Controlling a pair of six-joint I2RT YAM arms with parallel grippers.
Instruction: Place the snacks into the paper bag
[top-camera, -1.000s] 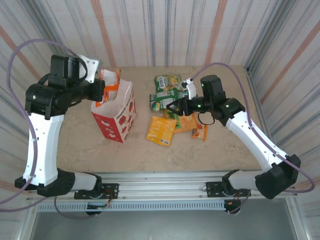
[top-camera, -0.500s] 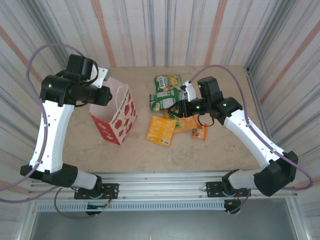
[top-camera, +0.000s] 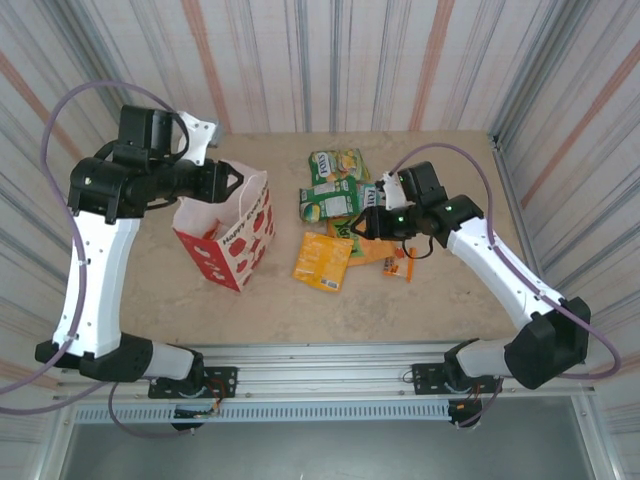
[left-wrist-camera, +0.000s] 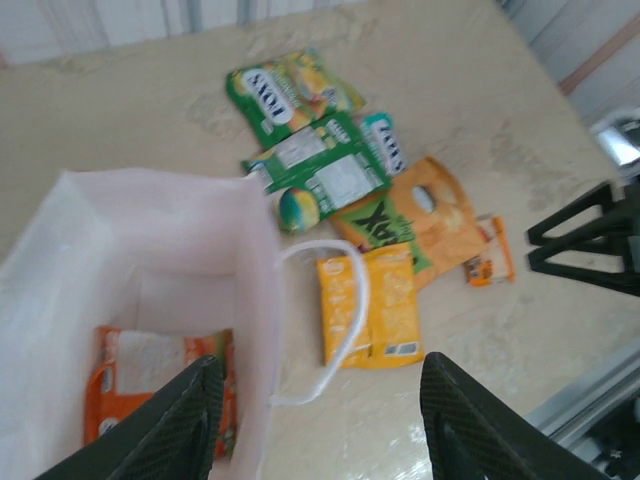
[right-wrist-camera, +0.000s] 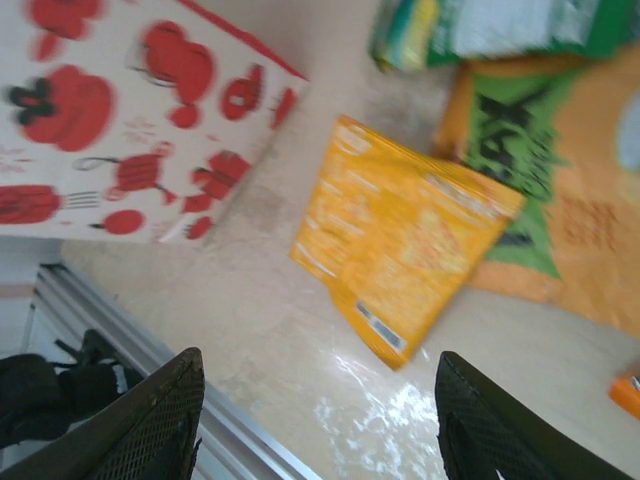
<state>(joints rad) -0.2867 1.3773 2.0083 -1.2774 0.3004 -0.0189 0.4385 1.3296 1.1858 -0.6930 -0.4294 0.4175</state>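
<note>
Plainly empty, the left gripper (left-wrist-camera: 322, 370) gapes above the bag (top-camera: 236, 236), which holds what looks like an orange packet (left-wrist-camera: 150, 385); the right gripper (right-wrist-camera: 318, 360), open and empty, hovers over loose snacks (top-camera: 322, 260) beside it.

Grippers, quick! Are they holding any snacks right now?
Left gripper: jaws open, holding nothing.
Right gripper: jaws open, holding nothing.

The left arm (top-camera: 92, 262) and right arm (top-camera: 500, 272) wear white shells over black joint housings; a lilac cable (top-camera: 62, 106) loops along each; a green light (top-camera: 397, 211) glows near the right wrist; the left gripper (left-wrist-camera: 322, 365) and right gripper (right-wrist-camera: 320, 358) have black, cross-hatched fingers (left-wrist-camera: 165, 435).
</note>
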